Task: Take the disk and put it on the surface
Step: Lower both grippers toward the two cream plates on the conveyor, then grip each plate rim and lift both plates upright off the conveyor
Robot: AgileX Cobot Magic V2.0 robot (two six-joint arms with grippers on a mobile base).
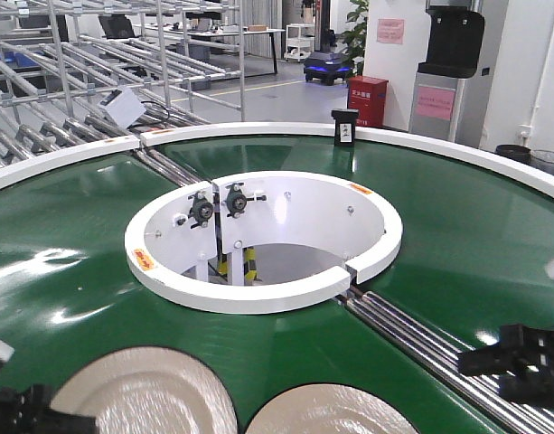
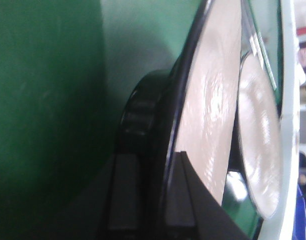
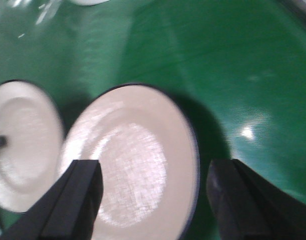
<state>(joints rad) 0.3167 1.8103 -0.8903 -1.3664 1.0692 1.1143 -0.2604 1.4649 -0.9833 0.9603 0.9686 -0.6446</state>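
Grasp step. Left gripper straddles the left disk rim on the near belt; I can't tell if it is clamped. Right gripper is spread wide to the right of the right disk. Next I confirm the pinch, then lift.

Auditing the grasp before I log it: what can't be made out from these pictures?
Left gripper grip on the left disk: left wrist view is blurred, contact unclear.
Right disk: front view's bottom edge cuts off its near half.
Placement surface: in no view.
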